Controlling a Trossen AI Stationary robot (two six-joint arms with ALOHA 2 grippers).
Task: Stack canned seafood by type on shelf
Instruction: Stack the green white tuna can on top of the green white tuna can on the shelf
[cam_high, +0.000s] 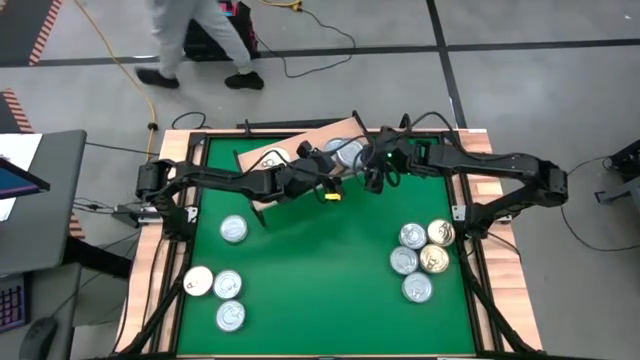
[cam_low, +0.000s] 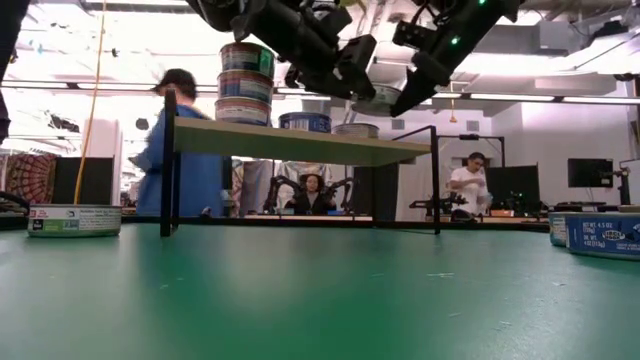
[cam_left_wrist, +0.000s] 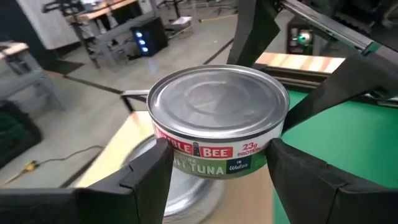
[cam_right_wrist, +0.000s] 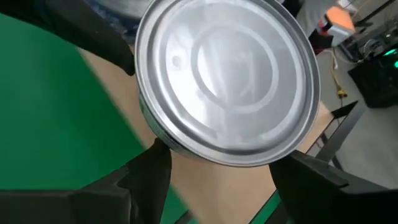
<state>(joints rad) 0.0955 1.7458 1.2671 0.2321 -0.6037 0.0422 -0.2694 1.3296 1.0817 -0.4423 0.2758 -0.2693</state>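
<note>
Above the shelf (cam_low: 300, 142), a rigid, slick-walled tuna can (cam_left_wrist: 217, 118) is pinched at opposite sides by the left pincer (cam_left_wrist: 214, 171), likewise by the right pincer (cam_right_wrist: 217, 174).

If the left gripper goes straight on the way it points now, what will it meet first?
Nothing new at once: the left gripper is shut on a tuna can. Beyond it lies the shelf, then the right arm, though depth is unclear.

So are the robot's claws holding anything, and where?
Yes. The left gripper holds a tuna can by its sides. The right gripper holds the same can by its sides.
</note>
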